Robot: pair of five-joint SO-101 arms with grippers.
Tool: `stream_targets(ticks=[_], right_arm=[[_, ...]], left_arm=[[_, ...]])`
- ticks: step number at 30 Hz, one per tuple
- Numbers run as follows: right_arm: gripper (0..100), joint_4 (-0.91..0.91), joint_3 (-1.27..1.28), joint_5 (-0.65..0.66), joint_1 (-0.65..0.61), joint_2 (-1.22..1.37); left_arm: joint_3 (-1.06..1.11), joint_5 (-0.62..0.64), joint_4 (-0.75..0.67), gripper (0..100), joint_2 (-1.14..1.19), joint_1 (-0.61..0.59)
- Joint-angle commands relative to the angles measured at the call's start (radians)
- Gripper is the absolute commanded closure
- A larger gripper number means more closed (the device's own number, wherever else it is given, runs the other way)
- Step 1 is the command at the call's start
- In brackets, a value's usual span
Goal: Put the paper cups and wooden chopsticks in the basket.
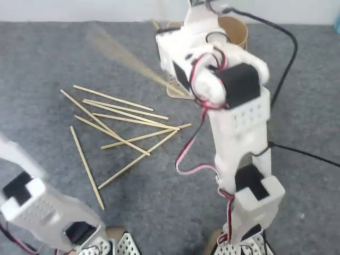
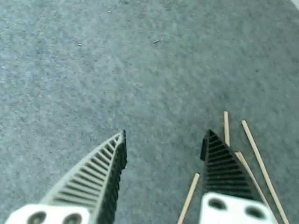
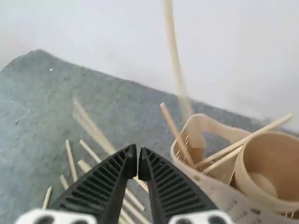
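- About ten chopsticks [image 1: 122, 125] lie criss-crossed on the carpet [image 1: 64, 58], off to one side of the right gripper [image 3: 138, 149]. They are just ahead of the left gripper [image 2: 166, 131], and a few ends sit right beside one of its fingers.
- The basket [image 3: 201, 179] is just ahead of the right gripper. It already holds a cup [image 3: 271, 163], and a few leaning sticks [image 3: 243, 140] rest against its rim.
- The right gripper's jaws are together near the basket's edge, and a blurred stick [image 3: 93, 126] runs out from under their tips.
- The left gripper hangs over the carpet with its jaws wide apart, holding nothing.
- The step in hand looks like delivering one stick to the basket. The next move probably calls for going to the pile, setting open jaws across a single chopstick and closing on it.
- It is hard to tell whether the blurred stick is pinched or loose.
- A second smeared stick [image 3: 174, 51] above the basket is also unclear.
- The basket's far side is cut off, and from above the arm covers most of it.
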Motion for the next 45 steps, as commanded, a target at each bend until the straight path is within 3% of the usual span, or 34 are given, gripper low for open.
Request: stream_targets(ticks=[1,9,16,21,30,37,45], right_arm=[[99.2,-0.124,-0.006,0.014,0.058,0.016],[99.2,-0.291,-0.006,0.014,0.124,0.133],[99.2,-0.16,-0.006,0.014,0.082,0.147],[99.2,-0.007,-0.006,0.008,0.01,0.151],[99.2,0.223,-0.008,0.009,-0.012,0.145],[99.2,0.274,0.0,0.006,0.033,0.154],[99.2,0.278,0.023,-0.018,0.05,0.105]], left_arm=[[0.122,0.003,-0.061,75,-0.176,0.044],[0.713,-0.02,-0.327,75,-0.509,0.11],[1.307,-0.038,-0.578,75,-0.841,0.207],[1.465,-0.034,-0.66,75,-0.821,0.239],[1.363,-0.031,-0.816,75,-0.612,0.244],[0.92,0.046,-0.655,75,-0.308,0.272],[0.394,0.055,-0.557,75,0.046,0.41]])
